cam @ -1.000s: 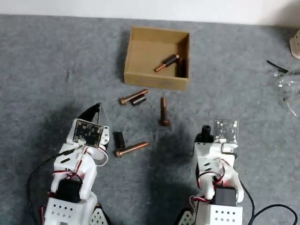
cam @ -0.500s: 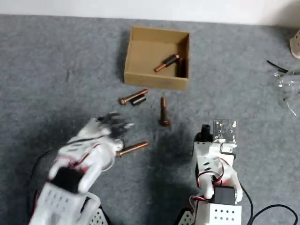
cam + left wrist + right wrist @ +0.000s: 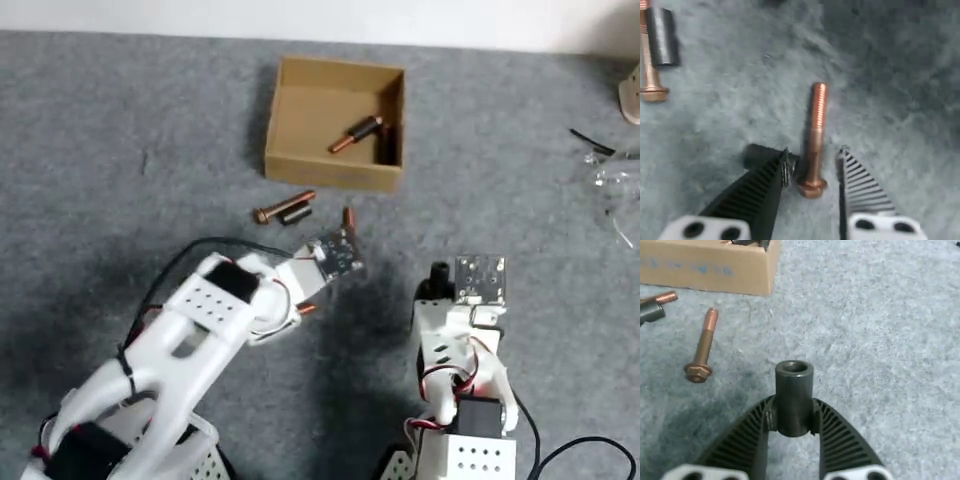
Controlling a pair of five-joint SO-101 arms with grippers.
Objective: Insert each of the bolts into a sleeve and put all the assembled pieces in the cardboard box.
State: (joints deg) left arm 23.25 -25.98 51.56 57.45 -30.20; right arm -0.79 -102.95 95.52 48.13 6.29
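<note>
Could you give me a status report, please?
Left gripper open astride copper-coloured metal bolt. Right gripper shut on upright black cylindrical sleeve. Dark object beside left gripper, unclear.

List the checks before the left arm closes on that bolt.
1. Left gripper open: ok, fingers apart.
2. Bolt between them: ok, its head end lies in the gap.
3. Neighbours clear: not ok, a loose sleeve lies right by one finger and could get pinched.
4. Fingers low enough to grip: cannot tell.
5. Right gripper ready: ok, shut on an upright sleeve, bore unblocked.
6. Cardboard box has room: ok, two assembled pieces inside.
</note>
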